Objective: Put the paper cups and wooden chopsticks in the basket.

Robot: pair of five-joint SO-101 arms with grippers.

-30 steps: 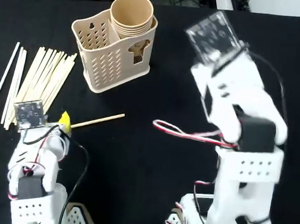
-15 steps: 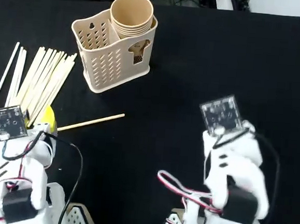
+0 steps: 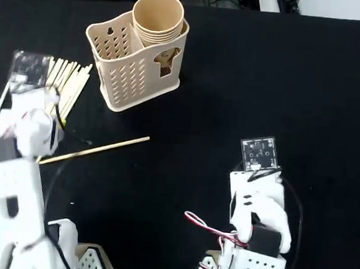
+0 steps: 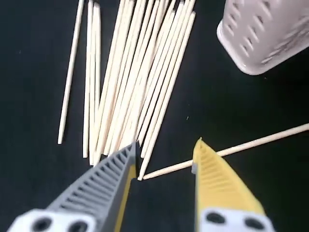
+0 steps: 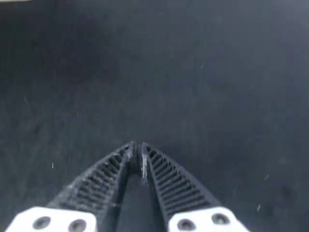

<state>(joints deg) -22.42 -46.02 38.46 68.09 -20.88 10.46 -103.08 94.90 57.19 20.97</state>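
A beige slotted basket (image 3: 131,62) stands at the back of the black table with a stack of paper cups (image 3: 158,17) in one compartment. Its corner shows as the basket (image 4: 270,36) in the left wrist view. Several wooden chopsticks (image 3: 68,85) lie in a fan at the left; the same chopsticks (image 4: 140,82) spread out beyond my left gripper (image 4: 166,152), which is open above the near end of a single chopstick (image 4: 227,151). That stray chopstick (image 3: 98,148) lies slanted on the cloth. My right gripper (image 5: 137,147) is shut on nothing, low over bare cloth.
The right arm (image 3: 255,209) is folded back at the front right of the table. The left arm (image 3: 16,153) stands over the front left, partly covering the chopstick fan. Black cloth (image 3: 265,85) covers the whole table.
The right arm has drawn back from near the basket and folded down at the front right. The left arm has risen and swung toward the chopstick fan.
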